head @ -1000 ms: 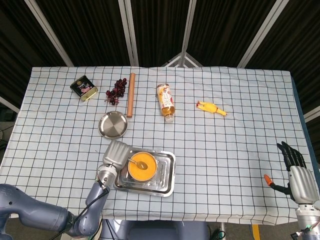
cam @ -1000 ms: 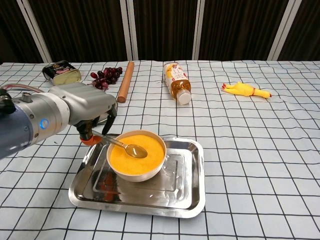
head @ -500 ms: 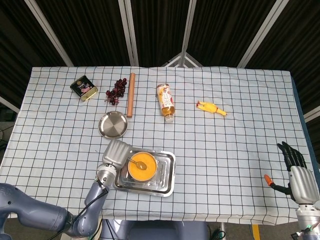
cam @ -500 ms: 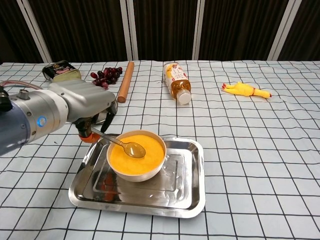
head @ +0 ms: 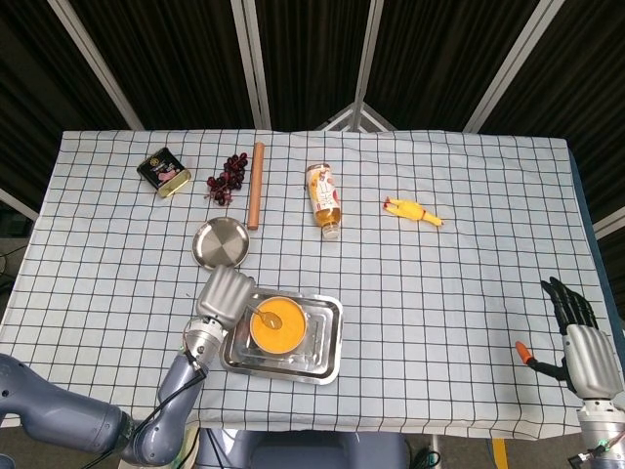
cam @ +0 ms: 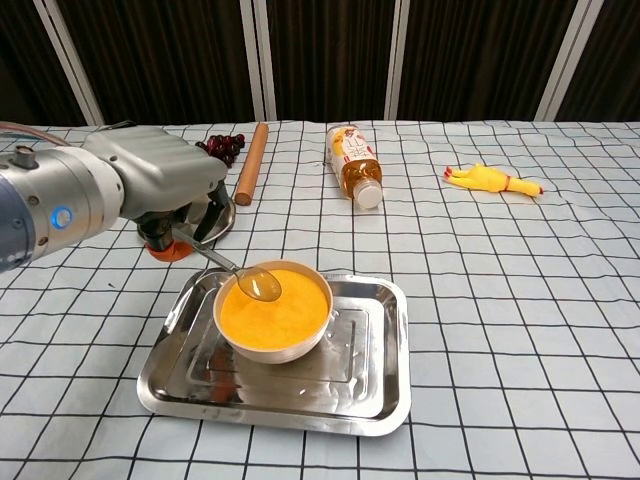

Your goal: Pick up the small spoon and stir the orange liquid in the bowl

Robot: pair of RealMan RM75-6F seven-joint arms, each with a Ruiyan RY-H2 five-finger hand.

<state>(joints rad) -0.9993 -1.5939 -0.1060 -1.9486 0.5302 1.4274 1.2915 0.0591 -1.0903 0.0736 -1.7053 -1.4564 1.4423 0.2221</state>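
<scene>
The left hand [cam: 165, 195] pinches the small spoon [cam: 240, 273] by its handle, angled down so the tip hangs above the orange liquid [cam: 278, 308] near the bowl [cam: 273, 340] rim, as the hand lifts it. The bowl sits in a steel tray [cam: 385, 385], probably there to catch spills. The right hand [head: 576, 337] waits at the table edge, fingers spread, holding nothing.

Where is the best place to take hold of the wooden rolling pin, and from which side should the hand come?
Probably grip the rolling pin around its middle, coming from above. It lies flat, pointing away from the robot, so fingers can close across its narrow width. Come slightly from its right, since the grapes lie close on its left.
</scene>
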